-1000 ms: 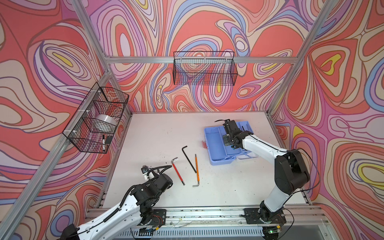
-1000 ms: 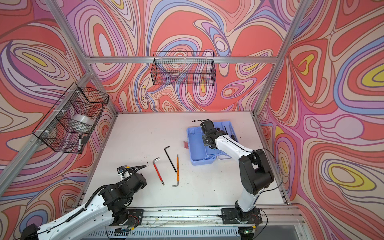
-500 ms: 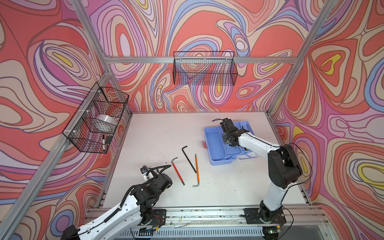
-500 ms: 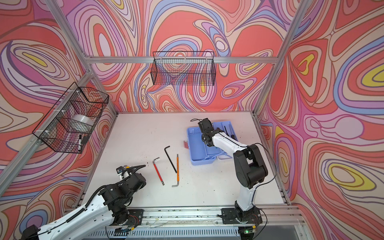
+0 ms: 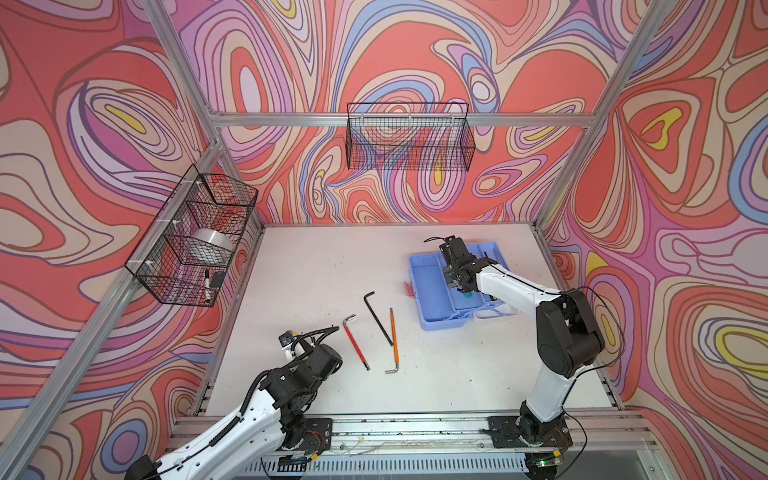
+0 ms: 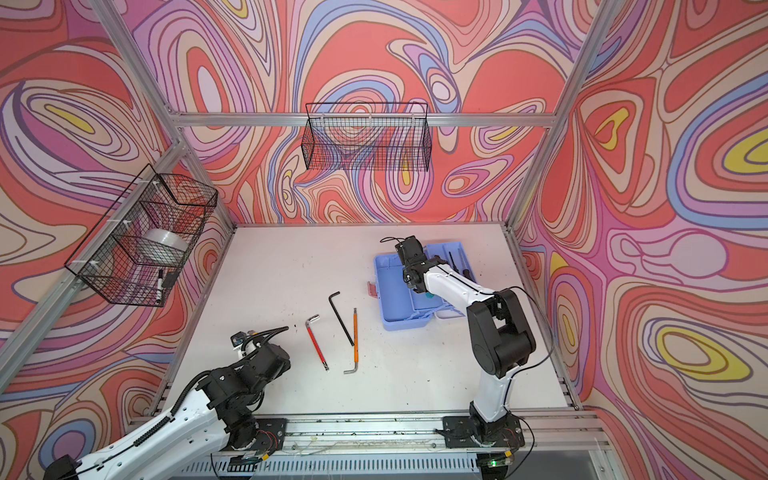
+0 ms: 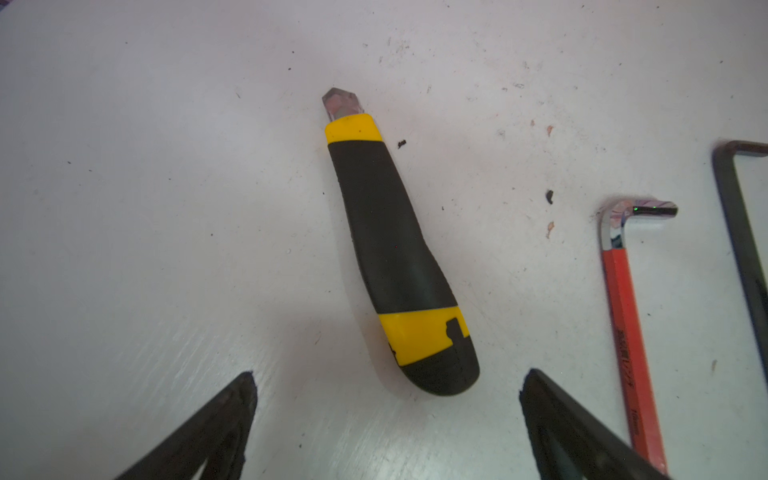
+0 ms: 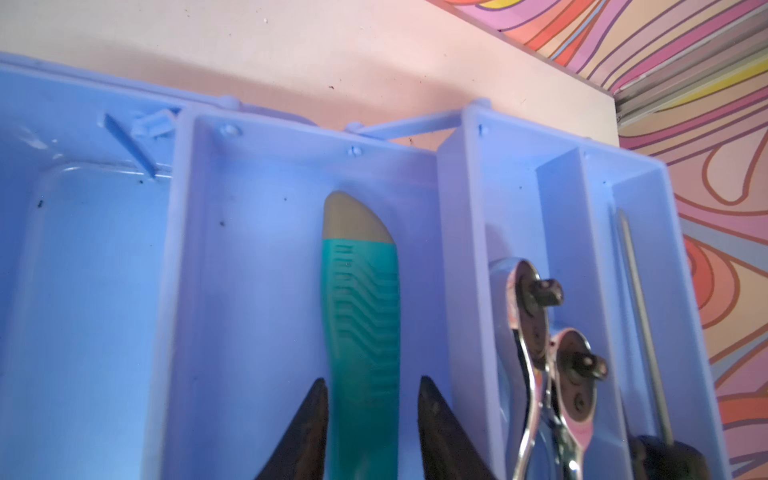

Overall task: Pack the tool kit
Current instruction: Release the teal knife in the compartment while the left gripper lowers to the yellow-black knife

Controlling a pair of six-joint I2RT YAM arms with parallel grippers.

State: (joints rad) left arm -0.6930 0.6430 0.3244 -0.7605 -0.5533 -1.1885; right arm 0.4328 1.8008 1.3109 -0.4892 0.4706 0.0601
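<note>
The tool kit (image 5: 432,299) (image 6: 395,291) lies open at the back right of the table, a light blue base with divided trays (image 8: 83,291). My right gripper (image 8: 372,379) (image 5: 457,284) hangs over its middle compartment. The jaws stand open on either side of a teal-handled tool (image 8: 361,299) that lies in the tray, with a gap showing on one side. My left gripper (image 7: 388,374) is wide open just short of a yellow-and-black utility knife (image 7: 395,249) on the table. In both top views the left arm hides that knife.
Red-handled (image 5: 356,341), black (image 5: 378,318) and orange (image 5: 393,338) hex keys lie mid-table between the arms. Two ratchets (image 8: 532,316) and a thin screwdriver (image 8: 642,324) fill the kit's outer compartments. Black wire baskets hang on the left wall (image 5: 195,241) and back wall (image 5: 409,141).
The right gripper's jaws have spread apart from the teal tool, and its arm has drawn in slightly over the kit. The left arm has not moved.
</note>
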